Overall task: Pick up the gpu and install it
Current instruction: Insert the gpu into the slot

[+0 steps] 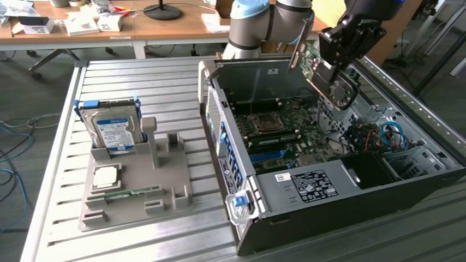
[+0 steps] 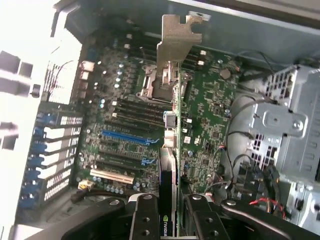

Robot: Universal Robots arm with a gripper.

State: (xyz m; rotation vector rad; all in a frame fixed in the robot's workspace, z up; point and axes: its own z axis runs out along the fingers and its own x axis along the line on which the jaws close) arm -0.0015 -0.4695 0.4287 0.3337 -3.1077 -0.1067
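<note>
The gpu (image 1: 326, 76) hangs tilted above the open computer case (image 1: 328, 191), its silvery end bracket (image 1: 298, 52) pointing up toward the case's rear wall. My gripper (image 1: 342, 52) is shut on the card's upper edge. In the wrist view the gpu (image 2: 173, 150) is seen edge-on between my black fingers (image 2: 145, 215), with its bracket (image 2: 177, 40) at the far end. Below it lies the motherboard (image 2: 210, 130) with a blue slot (image 2: 125, 137). The card is clear of the board and sits in no slot.
On the exterior view's left, a grey fixture tray (image 1: 171, 185) holds an upright hard drive (image 1: 113, 131), a processor (image 1: 106, 176) and a memory stick (image 1: 124, 192). Cables (image 1: 382, 136) and a metal drive cage (image 2: 290, 140) crowd one side of the case. Desks stand behind.
</note>
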